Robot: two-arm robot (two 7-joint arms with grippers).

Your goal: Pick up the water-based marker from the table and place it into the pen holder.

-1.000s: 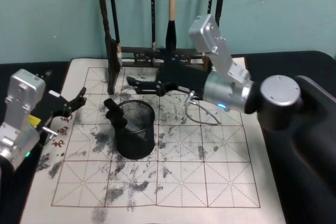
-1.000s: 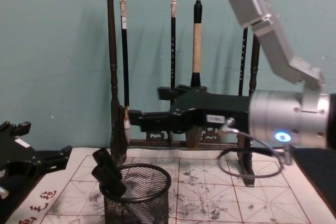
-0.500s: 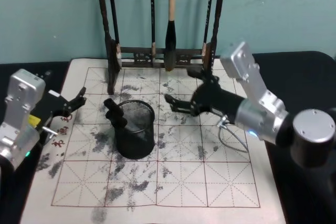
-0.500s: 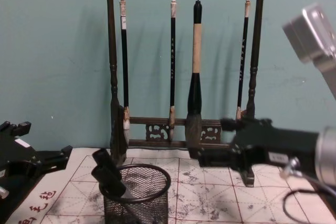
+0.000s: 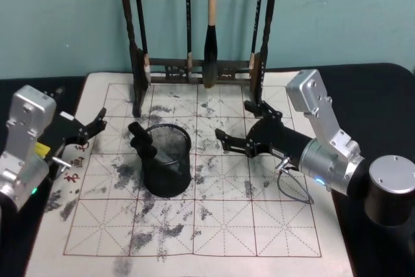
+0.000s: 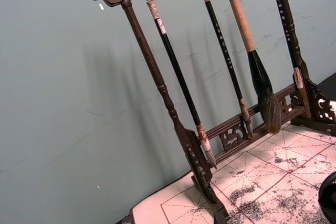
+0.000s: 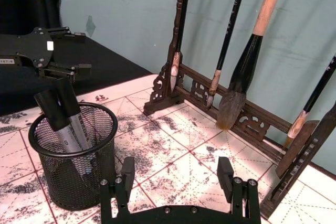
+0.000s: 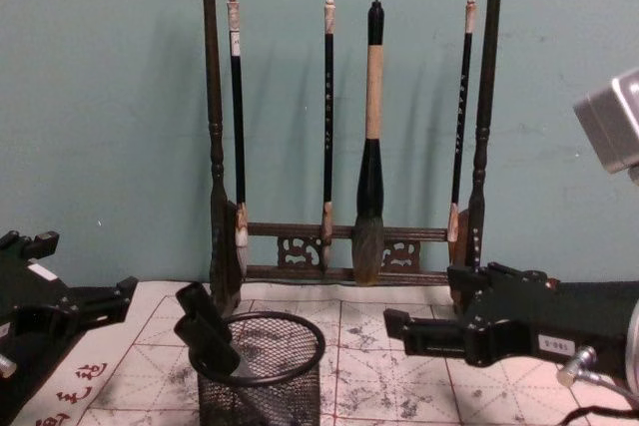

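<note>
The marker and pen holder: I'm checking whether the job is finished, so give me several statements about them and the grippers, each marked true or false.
1. The water-based marker stands in the pen holder, cap up. True.
2. The right gripper is shut on the marker. False: it is open, holding nothing, right of the holder.
3. The holder lies tipped over on the table. False: it stands upright.
4. The left gripper sits at the mat's left edge, apart from the holder. True.

The water-based marker [image 7: 65, 121] leans cap-up inside the pen holder [image 7: 73, 161], beyond the right hand's [image 7: 176, 179] spread, empty fingers.
</note>
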